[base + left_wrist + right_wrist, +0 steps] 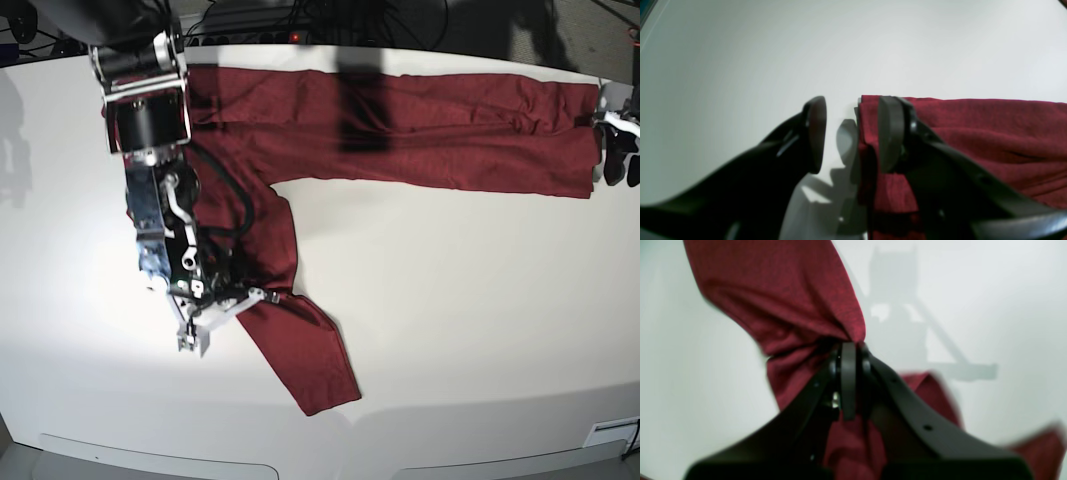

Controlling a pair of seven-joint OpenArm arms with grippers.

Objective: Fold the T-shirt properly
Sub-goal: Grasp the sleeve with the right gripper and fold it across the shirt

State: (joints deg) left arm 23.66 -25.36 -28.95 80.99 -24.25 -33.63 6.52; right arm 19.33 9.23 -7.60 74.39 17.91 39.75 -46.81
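The maroon T-shirt [430, 130] lies spread along the far side of the white table, one long sleeve running down toward the front. My right gripper [272, 296] is shut on a bunch of that sleeve's fabric [783, 300]; the cloth is pinched between its fingers [848, 380] and lifted a little. My left gripper [853, 133] is open at the shirt's far right end [612, 150]. It straddles the cloth's edge [990, 133]: one finger over the fabric, the other over bare table.
The white table [470, 300] spreads in front of the shirt, and its front edge [300, 470] runs along the bottom. Dark cables and a power strip [290, 30] lie behind the table's far edge. The right arm's body [150, 120] covers the shirt's left end.
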